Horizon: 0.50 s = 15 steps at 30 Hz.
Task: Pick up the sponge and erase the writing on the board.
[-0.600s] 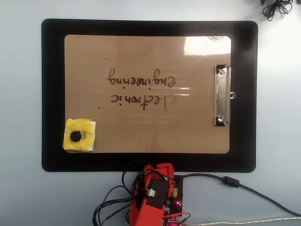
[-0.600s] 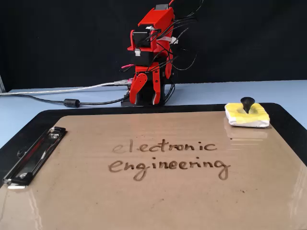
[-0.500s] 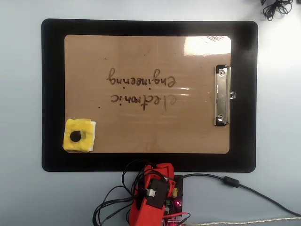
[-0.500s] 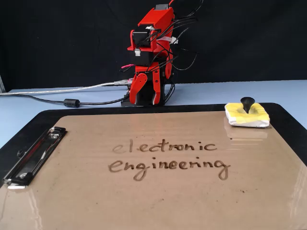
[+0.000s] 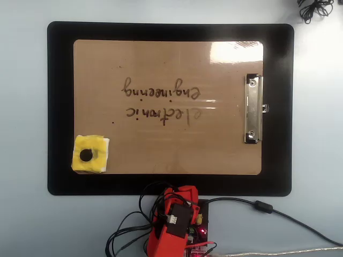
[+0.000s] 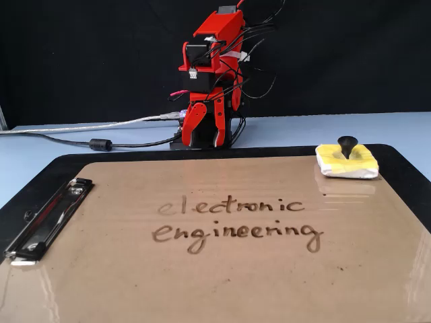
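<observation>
The yellow sponge with a black round spot lies on the brown board at its lower left corner in the overhead view. In the fixed view the sponge is at the board's far right corner. The writing "electronic engineering" fills the board's middle in two lines, and it also shows in the fixed view. My red arm is folded at its base beyond the board's edge. My gripper hangs downward, its jaws close together and empty, far from the sponge.
The board rests on a larger black mat. Its silver clip is at the right in the overhead view. Cables trail from the arm's base. A coiled black cord lies at the top right.
</observation>
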Each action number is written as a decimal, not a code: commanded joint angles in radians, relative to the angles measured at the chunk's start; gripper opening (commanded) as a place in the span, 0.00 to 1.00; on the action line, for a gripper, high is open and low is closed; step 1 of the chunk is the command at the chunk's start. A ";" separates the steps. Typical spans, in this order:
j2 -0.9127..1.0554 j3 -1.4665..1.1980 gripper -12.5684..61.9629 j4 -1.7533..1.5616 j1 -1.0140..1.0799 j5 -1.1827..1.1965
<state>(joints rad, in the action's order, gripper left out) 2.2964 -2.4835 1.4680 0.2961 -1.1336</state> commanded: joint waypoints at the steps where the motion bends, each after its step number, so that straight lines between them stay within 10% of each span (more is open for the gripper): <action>1: 0.057 0.055 0.62 0.155 -0.008 -0.002; 10: 0.054 0.664 0.61 0.006 -0.772 -0.330; 15: 0.043 0.541 0.61 -0.548 -1.184 -0.561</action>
<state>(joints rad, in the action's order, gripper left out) 2.2964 -1.9466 1.1198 -0.8268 -1.6613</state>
